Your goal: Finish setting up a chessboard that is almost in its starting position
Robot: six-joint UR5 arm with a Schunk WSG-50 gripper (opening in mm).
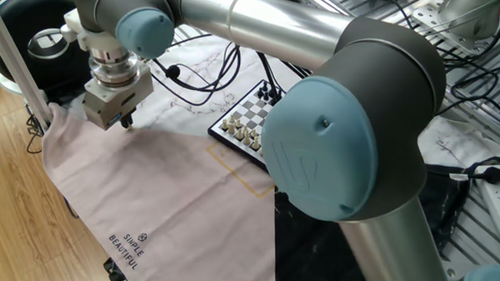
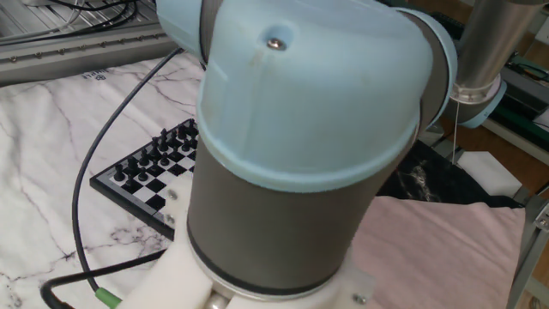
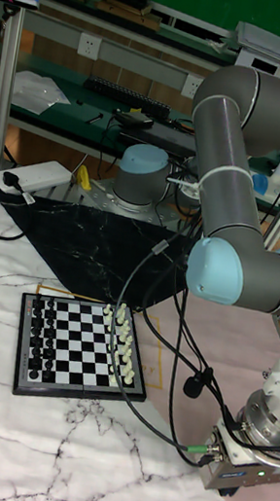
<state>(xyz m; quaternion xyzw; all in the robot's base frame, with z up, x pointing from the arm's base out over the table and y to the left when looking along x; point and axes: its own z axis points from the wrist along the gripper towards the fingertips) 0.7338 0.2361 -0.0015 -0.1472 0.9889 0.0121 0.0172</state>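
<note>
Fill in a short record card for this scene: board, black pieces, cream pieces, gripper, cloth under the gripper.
board: chessboard flat on the marble-patterned surface
black pieces: black pieces along one edge of the board
cream pieces: cream pieces along the opposite edge
gripper: gripper away from the board, low over the cloth; shut
cloth: pink cloth printed SIMPLE BEAUTIFUL

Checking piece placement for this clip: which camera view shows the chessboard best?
The tall fixed view: the whole chessboard shows but for a cable across its cream-piece side, black pieces along one edge, cream along the other. One fixed view shows only part of it, the rest behind the arm's elbow. The other fixed view shows just the black-piece corner.
</note>
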